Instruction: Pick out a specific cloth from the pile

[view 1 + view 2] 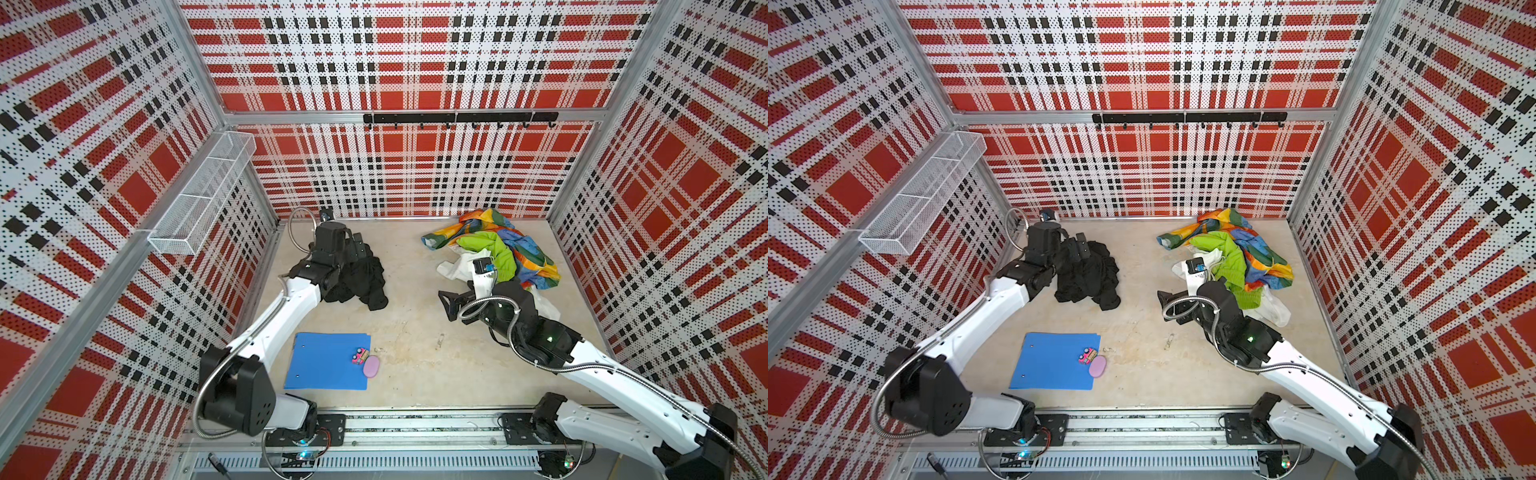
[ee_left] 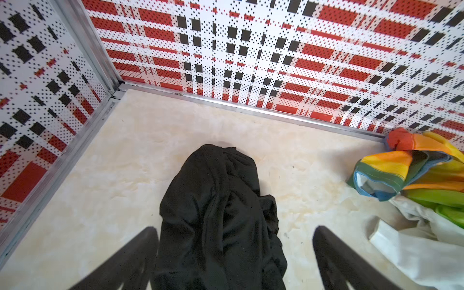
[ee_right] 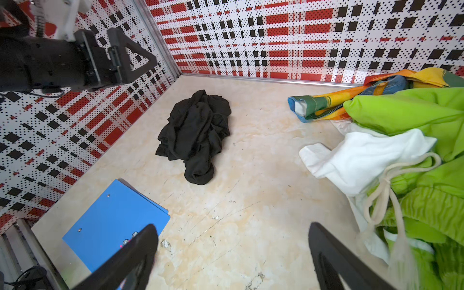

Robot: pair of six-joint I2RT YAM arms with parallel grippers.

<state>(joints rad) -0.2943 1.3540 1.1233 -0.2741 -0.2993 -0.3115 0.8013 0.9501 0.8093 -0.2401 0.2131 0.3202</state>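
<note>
The black cloth (image 1: 365,282) (image 1: 1092,278) lies crumpled on the floor at the back left, apart from the pile (image 1: 498,249) (image 1: 1237,253) of rainbow, lime green and white fabric at the back right. My left gripper (image 1: 359,249) (image 2: 234,228) hovers open over the cloth's far end. The right wrist view shows it raised clear of the cloth (image 3: 195,133). In the left wrist view the cloth (image 2: 216,200) runs loose between the spread fingers. My right gripper (image 1: 448,306) (image 3: 232,226) stands open over bare floor, just left of the pile (image 3: 401,125), with nothing between its fingers.
A blue folder (image 1: 328,361) lies at the front left with a small pink toy (image 1: 360,356) and a pink oval (image 1: 371,366) at its edge. A wire basket (image 1: 199,199) hangs on the left wall. A black hook rail (image 1: 457,118) runs along the back wall.
</note>
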